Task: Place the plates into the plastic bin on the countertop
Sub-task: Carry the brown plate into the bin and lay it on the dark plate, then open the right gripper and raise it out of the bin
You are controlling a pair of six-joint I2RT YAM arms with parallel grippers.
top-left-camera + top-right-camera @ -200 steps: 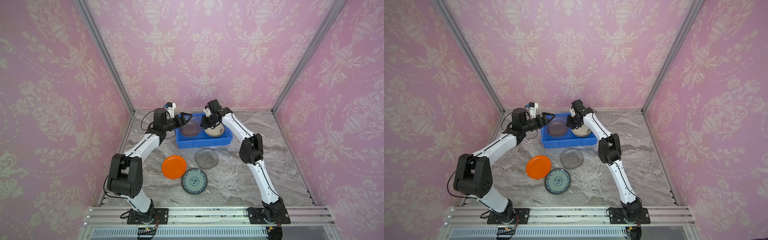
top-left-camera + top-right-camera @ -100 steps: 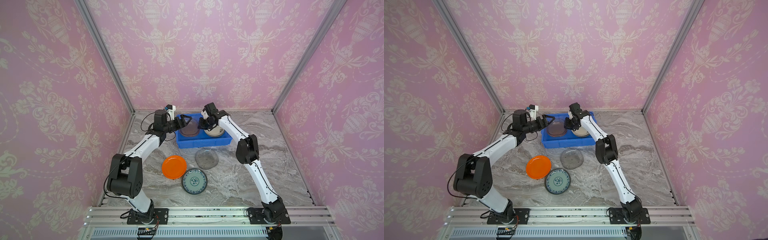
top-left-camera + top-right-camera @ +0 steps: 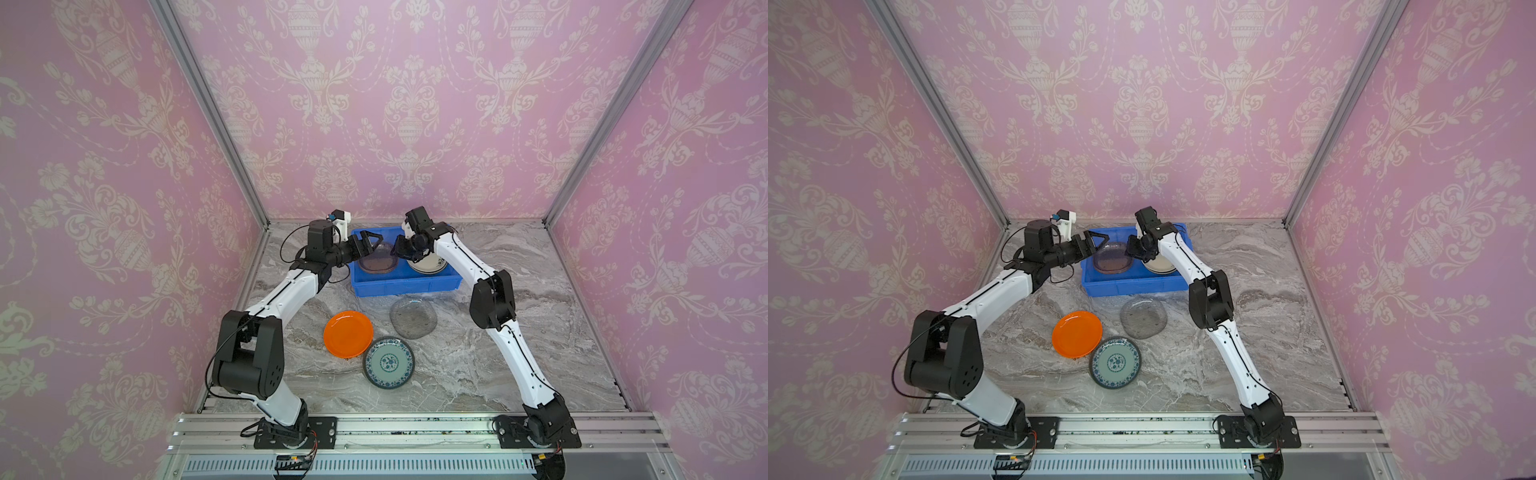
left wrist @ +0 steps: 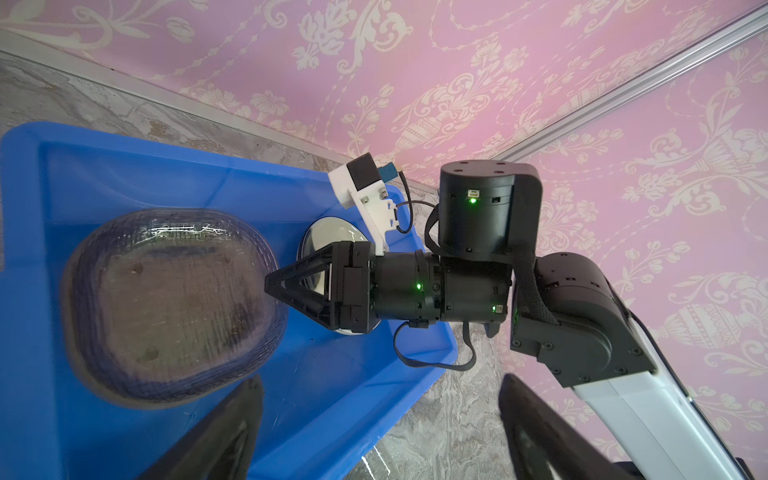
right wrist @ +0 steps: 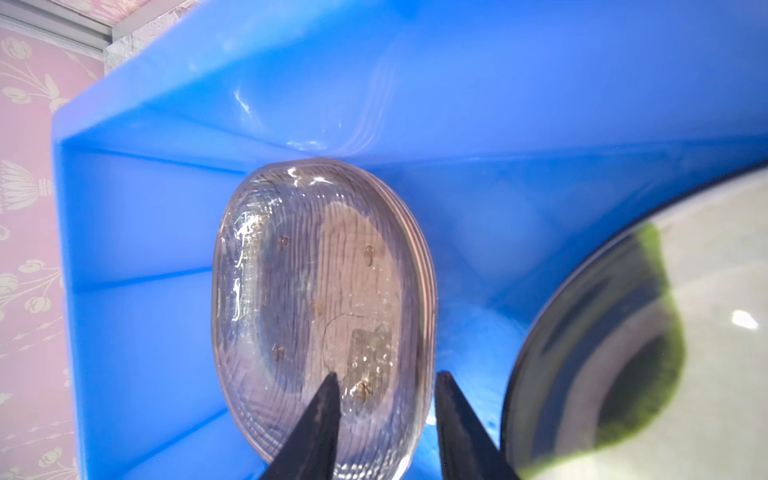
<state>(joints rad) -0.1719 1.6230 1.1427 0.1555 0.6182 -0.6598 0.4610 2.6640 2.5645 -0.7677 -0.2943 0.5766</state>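
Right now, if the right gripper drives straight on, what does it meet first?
The stacked translucent glass plates: the right gripper has its jaws either side of their rim. Past them, probably a wall of the blue bin.

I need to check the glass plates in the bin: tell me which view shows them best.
The left wrist view: the glass plates lie almost whole in the blue bin. The right wrist view shows them close but foreshortened, behind the right arm's fingers. In both top views they are small.

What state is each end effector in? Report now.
Left end effector: open, holding nothing.
Right end effector: partly open, astride the glass plate's rim.
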